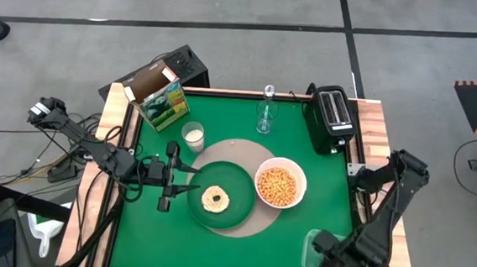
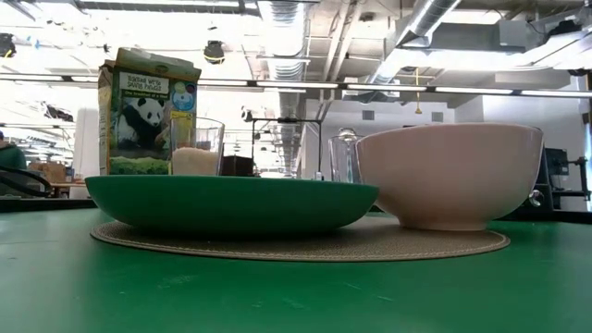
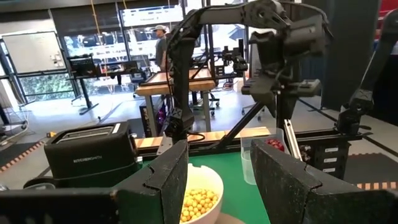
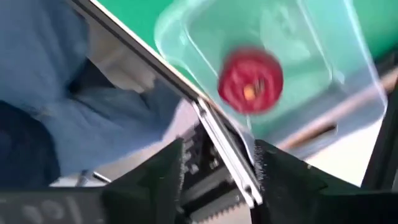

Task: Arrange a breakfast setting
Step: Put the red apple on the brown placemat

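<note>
Listing hazards first. Risk one: the left gripper (image 1: 186, 183) hangs high at the left rim of the dark green plate (image 1: 221, 199), its fingers (image 3: 163, 180) spread and holding nothing; a careless move downward could nudge the plate or scuff the round toast (image 1: 214, 199) resting at the plate's centre. Risk two: the white bowl (image 1: 280, 185), filled with yellow cereal balls, sits touching the plate's right edge on the round tan mat (image 1: 253, 223); a push on the plate would likely pass to the bowl and spill cereal. Risk three: the red fruit (image 4: 250, 81) lies inside a clear plastic tub (image 1: 314, 250) at the lower right of the high view, close to the table edge; a pinch that catches the tub wall instead could drag the tub off.

Positions. Right gripper (image 4: 217, 163): fingers apart, empty, poised over the table edge just beside the tub, with the fruit near but not between them. Small milk glass (image 1: 193, 135): above and left of the plate, just off the mat. Clear stemmed glass (image 1: 265, 114): upper centre, left of the black toaster (image 1: 333, 116). Cereal box (image 1: 158, 97): upper left. Silver spoon: not visible in any view.
</note>
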